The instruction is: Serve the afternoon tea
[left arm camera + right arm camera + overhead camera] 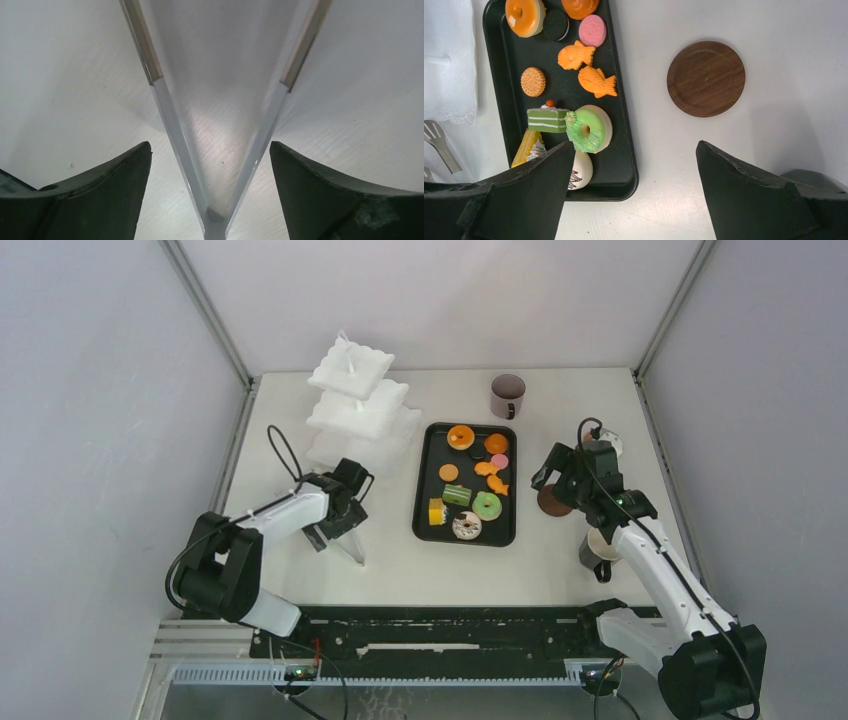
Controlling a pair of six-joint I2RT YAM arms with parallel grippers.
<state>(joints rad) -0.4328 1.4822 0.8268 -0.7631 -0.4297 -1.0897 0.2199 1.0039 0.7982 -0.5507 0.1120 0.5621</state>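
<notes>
Several toy pastries lie on the black tray (424, 510), among them a green doughnut (589, 128), an orange doughnut (525, 15), two fish cookies (596, 80) and a green cake slice (547, 120). One dark mug (507, 395) stands behind the tray, and another mug (598, 550) sits by the right arm. My left gripper (335, 528) is open, left of the tray. Metal tongs (172, 130) lie on the table between its fingers (115, 190), touching neither. My right gripper (635, 145) is open over bare table, between the tray's near right corner and a wooden coaster (706, 78).
The white three-tiered stand (355, 405) rises at the back left, just behind the left gripper. A second round disc (610, 440) lies beyond the right gripper. The enclosure's walls close in both sides and the back.
</notes>
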